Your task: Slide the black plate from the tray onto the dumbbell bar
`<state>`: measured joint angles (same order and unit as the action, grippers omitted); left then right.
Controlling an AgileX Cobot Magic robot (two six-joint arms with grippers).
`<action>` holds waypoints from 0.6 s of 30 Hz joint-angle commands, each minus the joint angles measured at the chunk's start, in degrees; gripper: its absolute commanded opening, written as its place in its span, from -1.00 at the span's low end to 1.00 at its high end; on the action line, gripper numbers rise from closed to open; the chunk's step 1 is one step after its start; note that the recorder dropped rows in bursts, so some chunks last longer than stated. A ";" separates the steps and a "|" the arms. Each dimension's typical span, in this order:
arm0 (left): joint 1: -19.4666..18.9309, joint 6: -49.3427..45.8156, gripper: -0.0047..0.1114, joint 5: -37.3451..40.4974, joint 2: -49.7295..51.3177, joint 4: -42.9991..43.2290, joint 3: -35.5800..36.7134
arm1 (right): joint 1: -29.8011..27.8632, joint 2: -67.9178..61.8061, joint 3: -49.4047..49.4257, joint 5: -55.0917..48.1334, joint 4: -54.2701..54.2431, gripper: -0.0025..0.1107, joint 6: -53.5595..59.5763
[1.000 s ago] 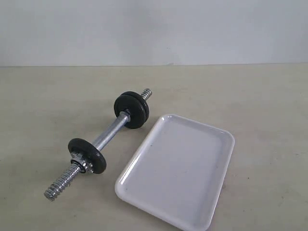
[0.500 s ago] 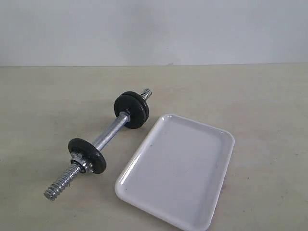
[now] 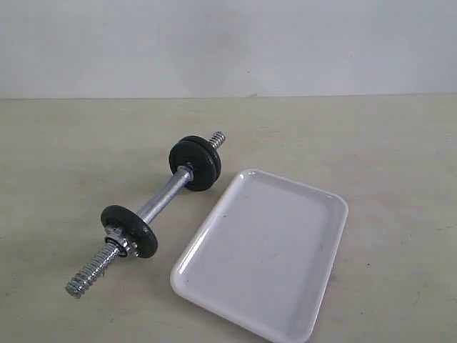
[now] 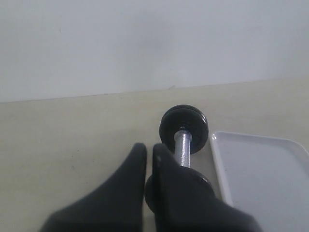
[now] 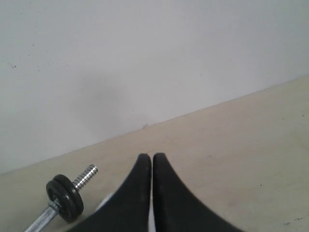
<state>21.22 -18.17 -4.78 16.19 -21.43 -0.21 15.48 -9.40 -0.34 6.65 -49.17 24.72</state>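
Exterior view: the dumbbell bar (image 3: 163, 198) lies slantwise on the beige table (image 3: 371, 143), just beside the long left edge of the tray (image 3: 271, 250) and not touching it. The black plate (image 3: 128, 230) is threaded on the bar's near end and stands upright on its rim, with a chrome nut (image 3: 116, 238) against its outer face and the coarse threaded tip sticking out beyond. A pair of black plates (image 3: 195, 163) sits pressed together on the far end, with a short threaded stub showing past them. The glossy white tray rests flat, turned at much the same angle as the bar, in front of a pale wall (image 3: 228, 43). Neither arm shows in this view. In the left wrist view the left hand (image 4: 149, 147) hangs over the bar (image 4: 183, 147) with its two dark fingers clenched nearly together and nothing between them; the far pair (image 4: 195, 125) and a corner of the tray (image 4: 260, 169) lie beyond. A dark round shape behind the fingers may be the near plate, though it is too blurred to be sure. In the right wrist view the right hand (image 5: 152, 157) is likewise clenched on nothing, raised clear of the table, with the far pair (image 5: 65, 193) off to one side.
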 commanded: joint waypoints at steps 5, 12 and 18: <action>0.00 0.77 -0.84 0.25 -0.33 -0.24 0.21 | -0.25 -0.49 0.34 0.74 -0.71 -0.96 -1.79; 0.00 0.77 -0.84 0.25 -0.33 -0.24 0.21 | -0.25 -0.49 0.34 1.76 0.37 -0.96 0.54; 0.00 0.77 -0.84 0.34 -0.33 -0.24 0.21 | -9.57 -0.49 0.34 0.42 0.71 -0.96 11.94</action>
<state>21.22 -18.17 -4.78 16.19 -21.43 -0.21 11.14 -9.40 -0.34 7.35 -49.13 33.15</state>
